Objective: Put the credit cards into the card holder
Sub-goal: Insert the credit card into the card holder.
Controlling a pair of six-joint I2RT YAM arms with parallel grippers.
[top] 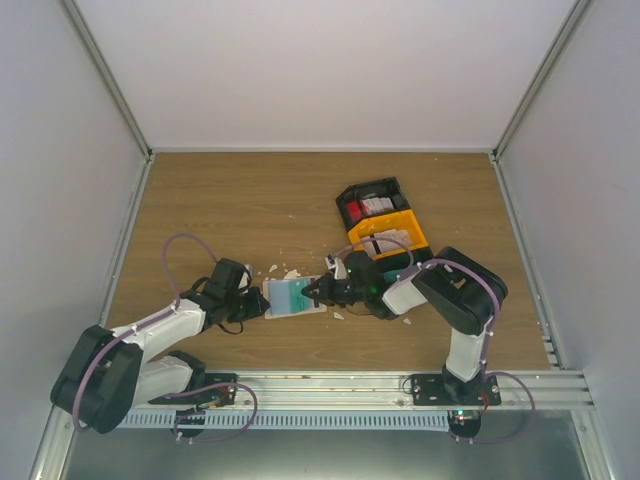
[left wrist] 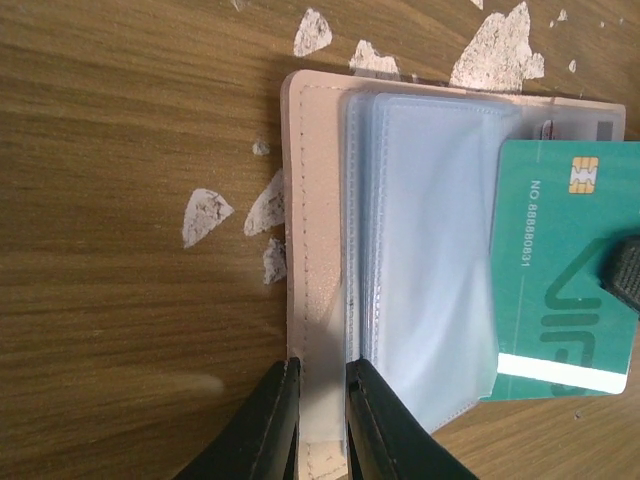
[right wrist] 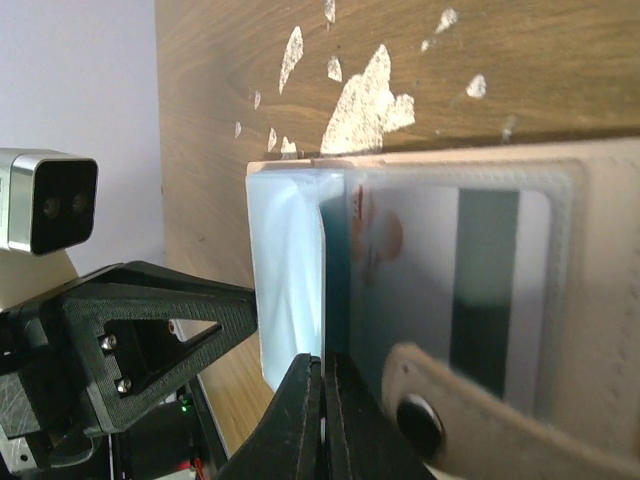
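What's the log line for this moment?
left gripper: part open at wallet's edge | right gripper: shut on teal card | teal card: mostly outside sleeves

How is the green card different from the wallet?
The teal plastic credit card is smaller than the beige folding wallet. The card has a gold chip; the wallet has clear sleeves. The right gripper pinches the card; the left gripper is part open at the wallet's edge. Both are flat rectangles.

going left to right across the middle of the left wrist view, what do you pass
white scraps → beige wallet cover → clear sleeves → teal card
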